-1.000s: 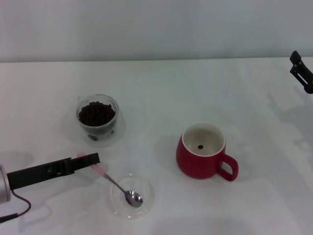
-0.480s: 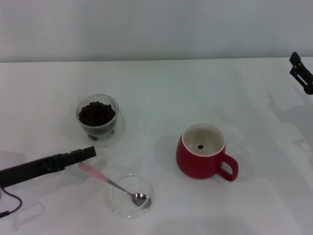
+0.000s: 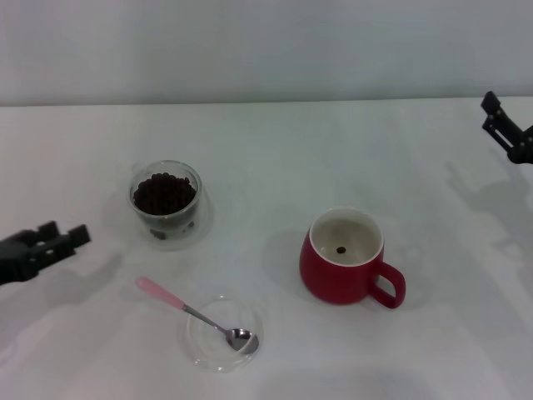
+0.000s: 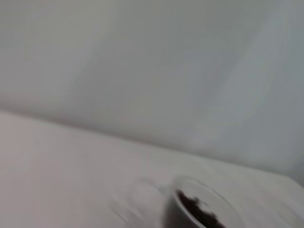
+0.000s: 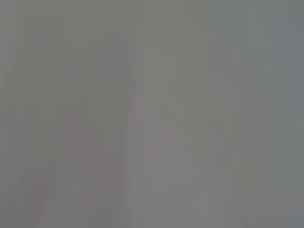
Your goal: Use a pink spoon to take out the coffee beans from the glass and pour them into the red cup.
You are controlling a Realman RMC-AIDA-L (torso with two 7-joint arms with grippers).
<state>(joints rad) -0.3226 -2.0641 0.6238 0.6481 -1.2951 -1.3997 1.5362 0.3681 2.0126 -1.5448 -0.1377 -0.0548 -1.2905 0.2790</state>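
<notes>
Nearest of all on the white bench (image 3: 266, 150) lies the pink spoon (image 3: 196, 314), its metal bowl resting inside a shallow clear dish (image 3: 223, 335) and its pale handle reaching out over the rim toward the far left. So laid, the handle is kept off the dish and open to a grasp from the left, which is judged to be the reason for the placing. Nothing is held by either arm.

To the left, a little farther off and well apart from the spoon, the left gripper (image 3: 60, 243) is seen at the edge of the head view; its jaws stand parted and empty, with both dark tips visible.

To the right of the spoon stands the red cup (image 3: 346, 257), upright, its loop handle turned to the near right. A single dark bean is seen on its white floor; the transfer is therefore judged barely started or just concluded, and which of the two cannot be told.

Farther back and to the left stands the glass (image 3: 166, 205), upright, well filled with the coffee beans (image 3: 165, 192).

Farthest, at the right edge, the right gripper (image 3: 508, 133) is held above the bench, clear of everything; whether its jaws are open or closed cannot be told.

Only the head view shows the layout. In the left wrist view the glass (image 4: 202, 209) with its beans is caught low against the wall, but neither spoon nor cup is shown. The right wrist view gives only a featureless grey field.
</notes>
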